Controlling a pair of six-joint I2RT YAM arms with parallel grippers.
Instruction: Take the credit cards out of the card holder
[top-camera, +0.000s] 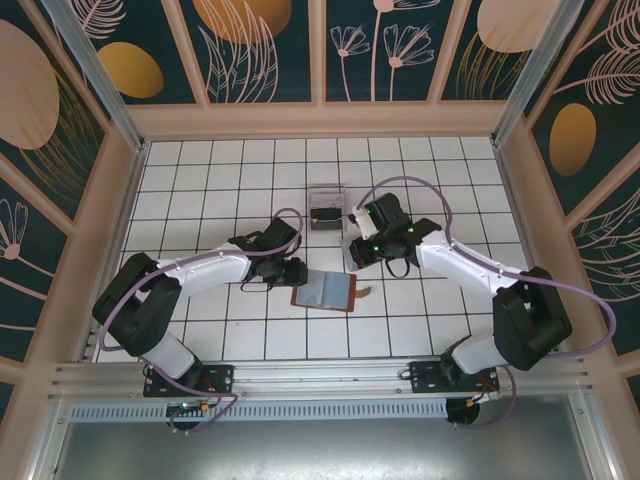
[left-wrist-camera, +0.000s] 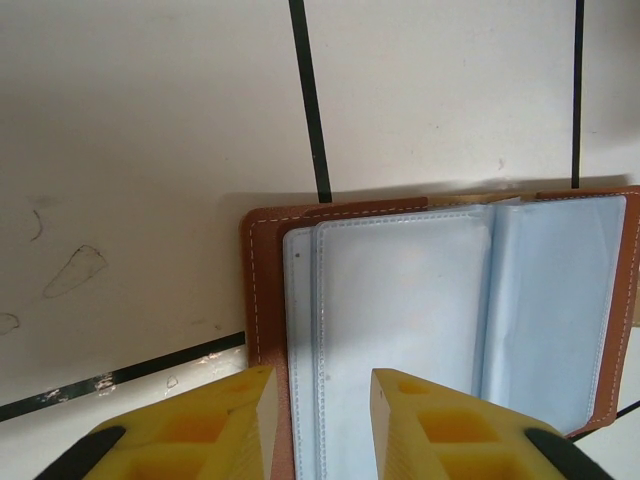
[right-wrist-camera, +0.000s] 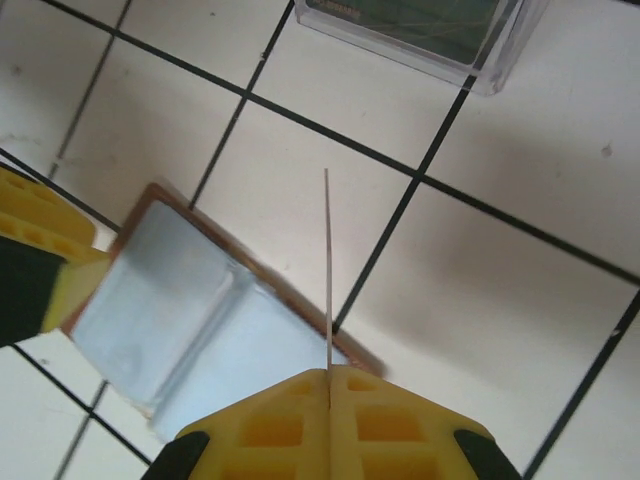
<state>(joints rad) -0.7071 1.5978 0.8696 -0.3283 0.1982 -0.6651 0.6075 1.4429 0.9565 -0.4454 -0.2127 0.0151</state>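
Observation:
The card holder (top-camera: 328, 290) lies open on the white tiles, brown leather outside and pale blue sleeves (left-wrist-camera: 400, 320) inside. My left gripper (left-wrist-camera: 322, 375) hovers over its left edge; the yellow fingers stand slightly apart, straddling the stitched brown border, with nothing pinched. In the top view the left gripper (top-camera: 298, 272) sits just left of the wallet. My right gripper (right-wrist-camera: 328, 372) is shut on a thin pale credit card (right-wrist-camera: 327, 270), seen edge-on, held above the wallet's far side (right-wrist-camera: 200, 320). From above, the card (top-camera: 360, 221) shows at the right gripper (top-camera: 360, 232).
A clear plastic box (top-camera: 325, 208) holding a dark card (right-wrist-camera: 400, 15) stands on the tiles just beyond the wallet, left of the right gripper. Wooden walls border the tiled floor on three sides. The left arm's yellow finger (right-wrist-camera: 35, 250) shows at the wallet's left in the right wrist view.

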